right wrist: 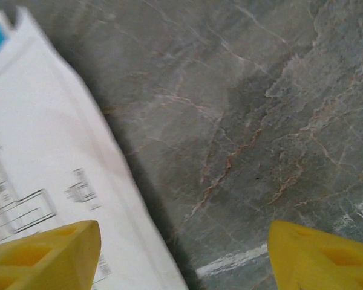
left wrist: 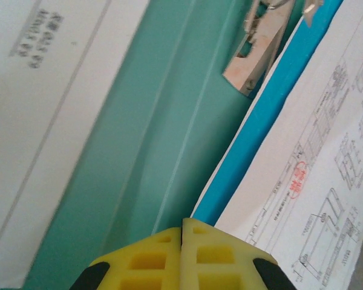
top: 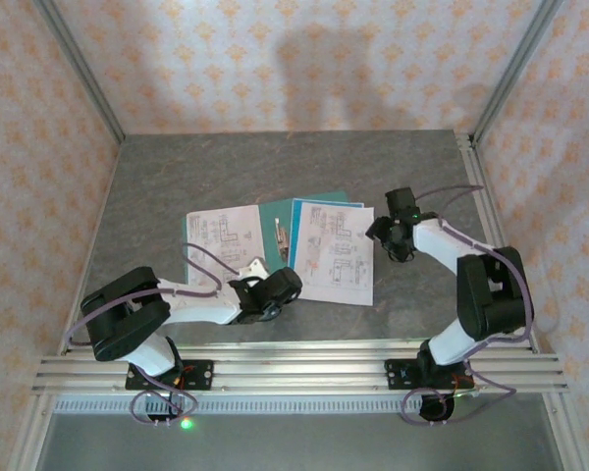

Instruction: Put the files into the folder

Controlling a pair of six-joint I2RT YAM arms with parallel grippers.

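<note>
The teal folder [top: 273, 218] lies open at the table's middle, its metal clip [top: 281, 235] at the spine. One printed white sheet [top: 221, 235] rests on its left cover. More sheets [top: 336, 253] lie over the right side on a blue leaf. My left gripper [top: 265, 277] is at the folder's near edge. Its yellow fingertips [left wrist: 183, 225] are shut together over the teal card [left wrist: 151, 139], with nothing seen between them and the clip [left wrist: 257, 54] ahead. My right gripper [top: 377, 235] stands open at the right sheets' edge, one finger [right wrist: 48, 254] over paper [right wrist: 42, 157] and the other over bare table.
The grey marbled table [right wrist: 260, 121] lies bare to the right of the sheets. Patterned walls with metal posts [top: 79, 69] enclose the back and sides. An aluminium rail [top: 294, 368] carries both arm bases at the near edge.
</note>
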